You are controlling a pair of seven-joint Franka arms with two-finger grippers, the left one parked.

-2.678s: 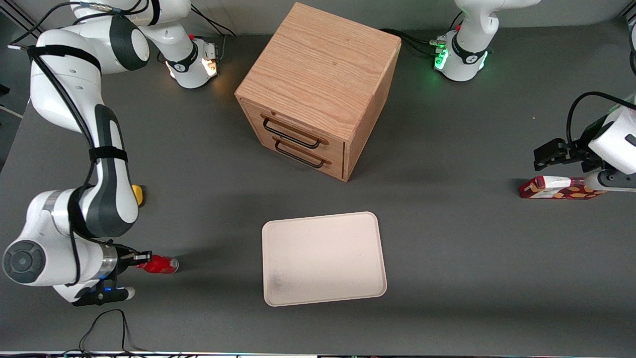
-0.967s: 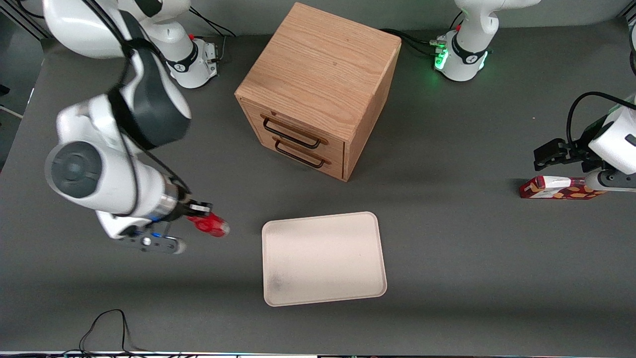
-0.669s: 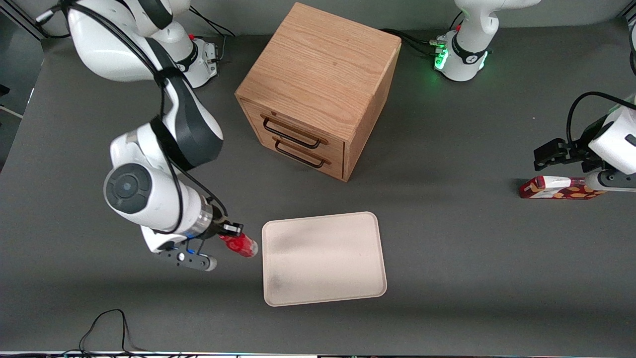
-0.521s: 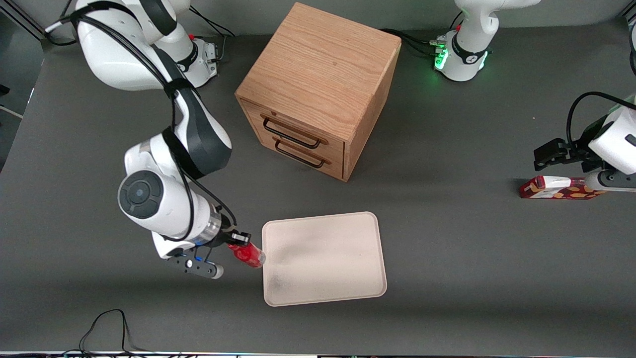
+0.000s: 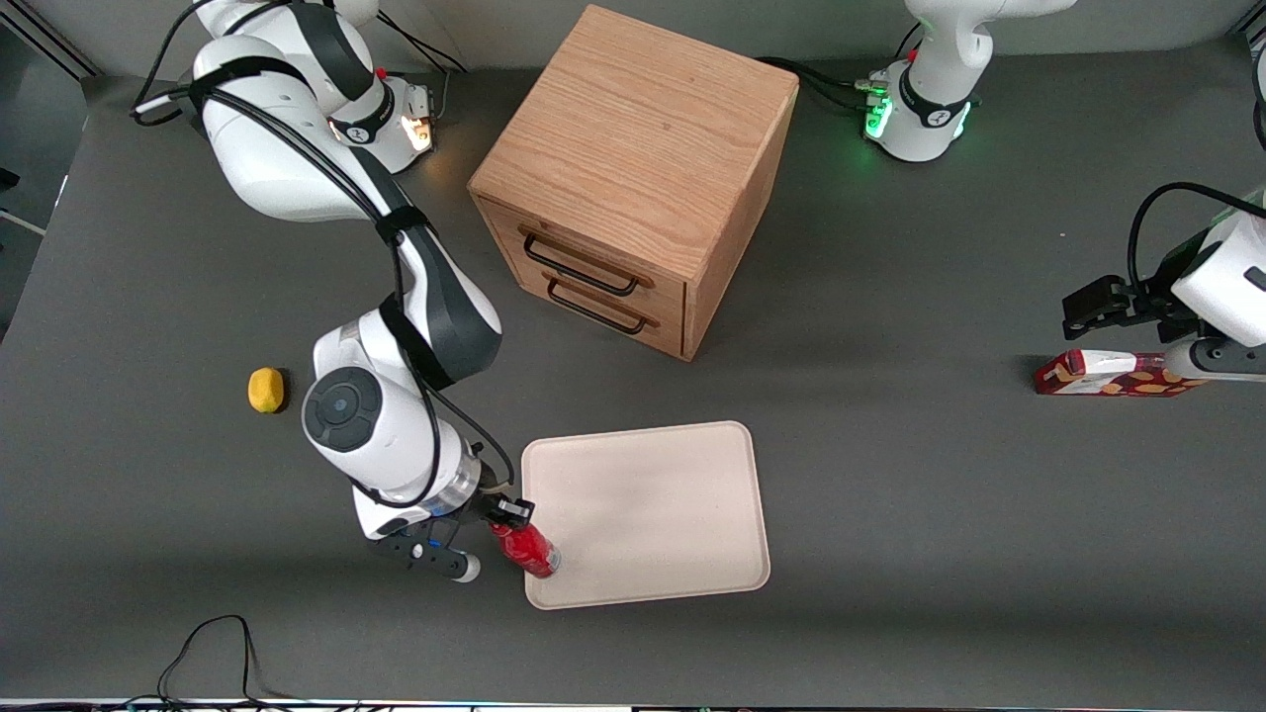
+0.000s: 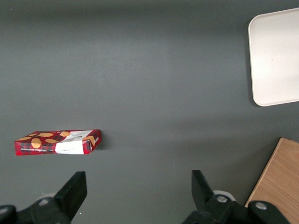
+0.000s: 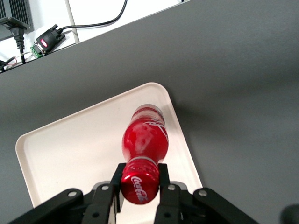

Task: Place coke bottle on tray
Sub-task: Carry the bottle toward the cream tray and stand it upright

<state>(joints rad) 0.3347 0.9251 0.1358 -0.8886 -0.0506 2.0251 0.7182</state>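
Observation:
The coke bottle (image 5: pixel 526 550) is small and red, with a red cap and a clear base. My right gripper (image 5: pixel 512 519) is shut on its neck and cap and holds it tilted over the beige tray (image 5: pixel 653 494), at the tray's corner nearest the front camera on the working arm's side. In the right wrist view the two black fingers clamp the red cap of the bottle (image 7: pixel 144 140), the gripper (image 7: pixel 139 179) is shut on it, and the bottle's base points at the tray's rim (image 7: pixel 180 123). The tray's corner (image 6: pixel 273 56) also shows in the left wrist view.
A wooden two-drawer cabinet (image 5: pixel 633 178) stands farther from the front camera than the tray. A yellow lemon (image 5: pixel 265 389) lies toward the working arm's end of the table. A flat red-and-orange carton (image 5: pixel 1113 374) lies at the parked arm's end and also shows in the left wrist view (image 6: pixel 58 142).
My right gripper has carried the bottle from the working arm's end of the table to over the tray's corner. The lemon, hidden by the arm before, now shows.

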